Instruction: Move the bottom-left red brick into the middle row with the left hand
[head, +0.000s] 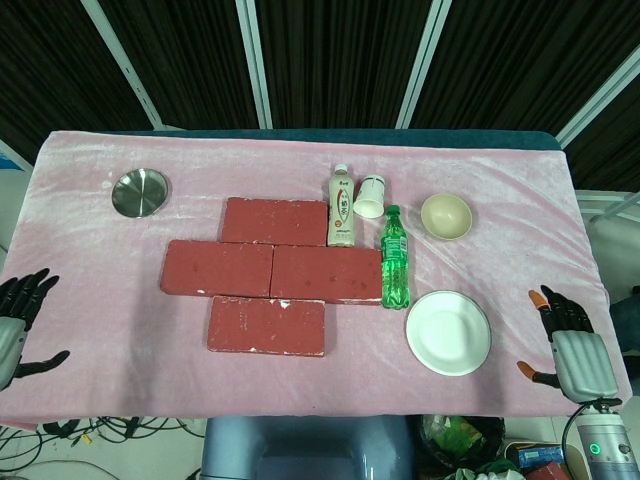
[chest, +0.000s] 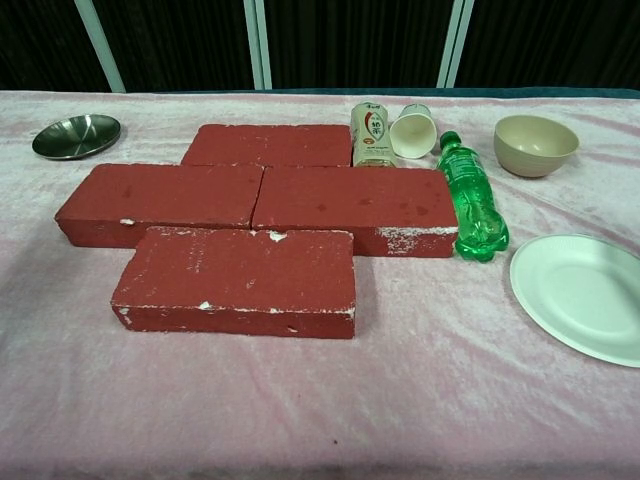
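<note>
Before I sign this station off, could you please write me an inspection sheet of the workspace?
Surface: pink velvety tablecloth, wrinkled.
Job's things: four red bricks; middle-row left brick touches its right neighbour; one behind, one in front.
Clutter: steel dish, tea bottle, tipped paper cup, green plastic bottle lying down, beige bowl, white paper plate.
Hands: left hand and right hand at the table's edges, fingers spread, holding nothing.
Cables: tangle under the front edge.
Surroundings: dark slatted wall.

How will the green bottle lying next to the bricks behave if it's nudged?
The green bottle lies on its side, so it is probably apt to roll sideways toward the white plate. The red brick on its other side likely blocks rolling that way. The pink cloth looks plush, which may slow it.
</note>
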